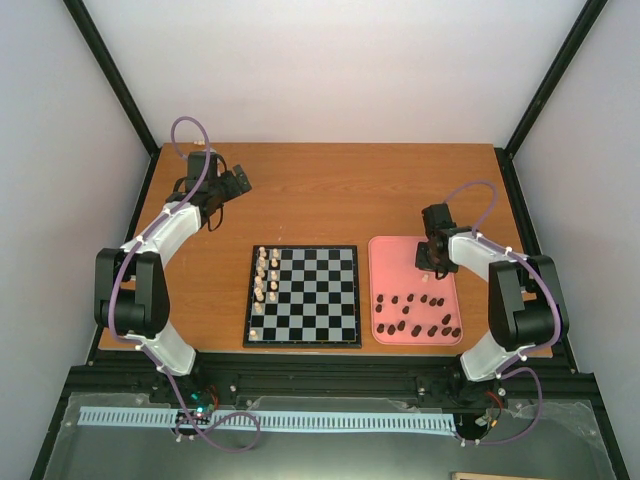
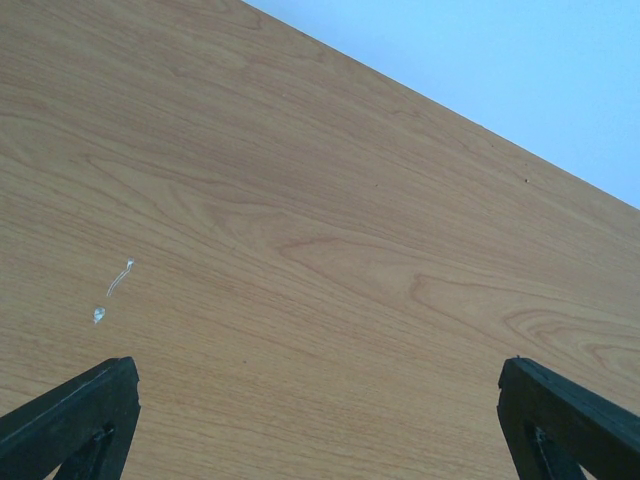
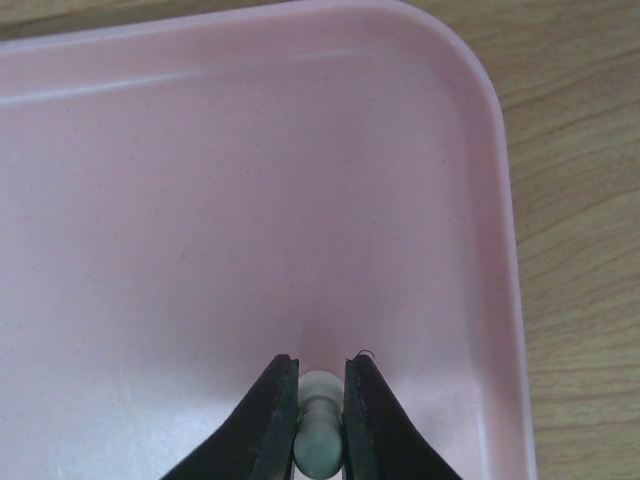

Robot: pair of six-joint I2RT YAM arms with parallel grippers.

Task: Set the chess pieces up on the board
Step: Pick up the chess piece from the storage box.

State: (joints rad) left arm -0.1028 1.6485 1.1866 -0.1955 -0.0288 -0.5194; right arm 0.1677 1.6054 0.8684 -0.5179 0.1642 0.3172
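Left gripper [image 1: 238, 182] spread wide, nothing held, 11 o'clock of board [image 1: 320, 300]. Right gripper [image 3: 320, 370] clenched on pale piece [image 3: 320, 435] above pink tray [image 3: 250, 180], 3 o'clock. Risk: piece pinched at tips only, could be dropped; standing pieces [image 1: 266, 272] could be toppled.
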